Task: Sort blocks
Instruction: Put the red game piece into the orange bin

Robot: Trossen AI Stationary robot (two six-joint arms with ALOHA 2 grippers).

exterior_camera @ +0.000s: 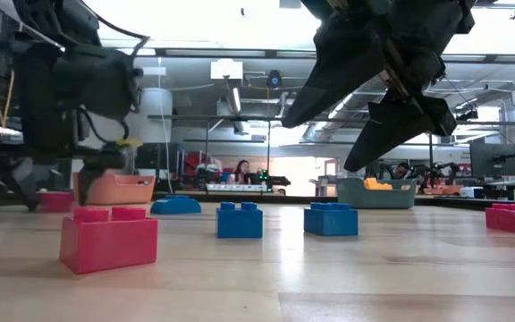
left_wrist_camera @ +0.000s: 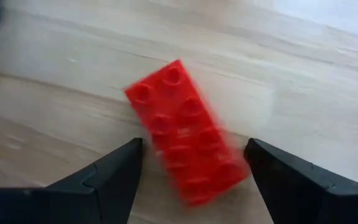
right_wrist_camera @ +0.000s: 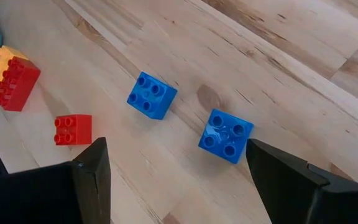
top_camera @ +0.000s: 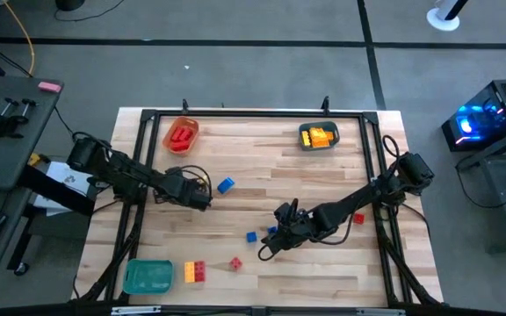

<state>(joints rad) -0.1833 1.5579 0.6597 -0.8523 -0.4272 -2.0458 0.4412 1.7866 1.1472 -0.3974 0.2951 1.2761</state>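
A long red block (left_wrist_camera: pixel 188 148) lies skewed between the left pincer's (left_wrist_camera: pixel 192 165) spread fingers near the bench's left edge — closing could pinch it cornerwise and twist it free. The right pincer (right_wrist_camera: pixel 176 168), released, hovers over 2 blue blocks (right_wrist_camera: pixel 188 118). Far-edge orange tray (top_camera: pixel 181 135) holds red; grey tray (top_camera: pixel 319 137) yellow; near-left green tray (top_camera: pixel 147 276) — nothing visible.

A light wooden bench (top_camera: pixel 323 184) carries three small trays: an orange tray (top_camera: pixel 181 135) at the far left, a grey-green tray (top_camera: pixel 320 138) at the far right, and a green tray (top_camera: pixel 148 276) at the near left corner. A glowing blue computer case (top_camera: pixel 486 123) stands off to the right.
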